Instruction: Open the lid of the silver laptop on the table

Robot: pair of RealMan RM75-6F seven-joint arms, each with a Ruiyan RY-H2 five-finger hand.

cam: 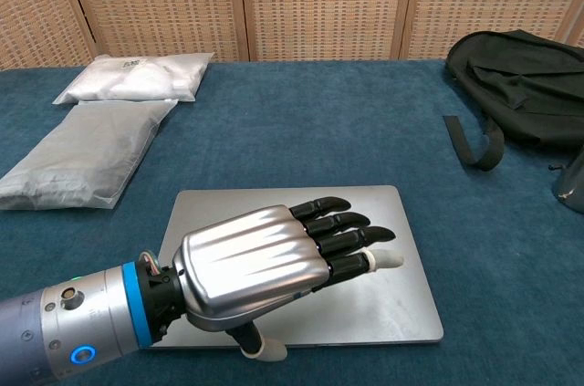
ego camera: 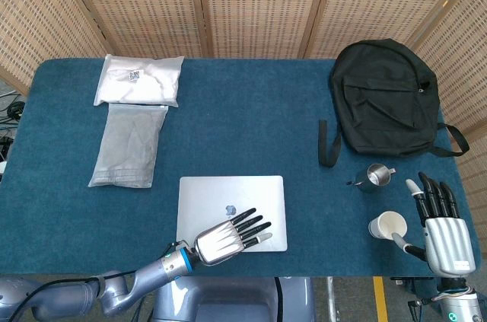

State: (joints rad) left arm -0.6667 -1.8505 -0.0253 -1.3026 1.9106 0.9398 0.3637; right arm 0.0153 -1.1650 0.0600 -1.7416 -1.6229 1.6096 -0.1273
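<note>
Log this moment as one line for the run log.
laptop lid closed | left robot hand open over lid | right robot hand open beside cup

The left robot hand (ego camera: pixel 228 235) reaches forward and to the right from its arm, back of the hand up, fingers (cam: pixel 342 226) straight, side by side, thumb tucked below, holding nothing. The right robot hand (ego camera: pixel 444 227) is held level, fingers pointing forward and slightly spread, empty.
</note>
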